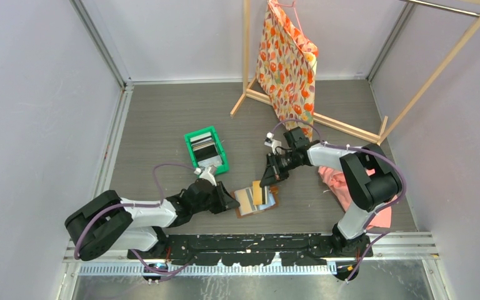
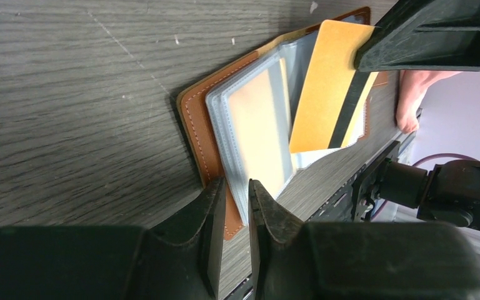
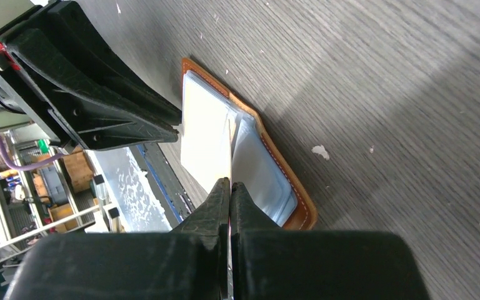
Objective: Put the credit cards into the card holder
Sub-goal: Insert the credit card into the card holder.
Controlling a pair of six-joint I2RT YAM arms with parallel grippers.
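The right hand (image 3: pixel 230 185), fingers pressed together, clamps one tan credit card (image 2: pixel 328 87) with a single dark stripe. The card's lower end rests among the clear sleeves of the card holder (image 2: pixel 194 119). The one brown leather holder lies open on the grey worktop (image 1: pixel 162 119), between the two hands and close to the arms' bases. At its other side, the left hand (image 2: pixel 237 194) has its two fingers (image 2: pixel 215 206) a little apart, astride the holder's edge. It cannot be told whether they pinch it. Just beyond the left hand stands one green bin (image 1: pixel 220 150) holding more cards (image 1: pixel 205 149), light and dark, too small to count. At the far side of the worktop one wooden rack (image 1: pixel 247 56) carries one orange-flowered cloth (image 1: pixel 287 62). One pink cloth (image 1: pixel 344 184) lies bunched beside the right arm.
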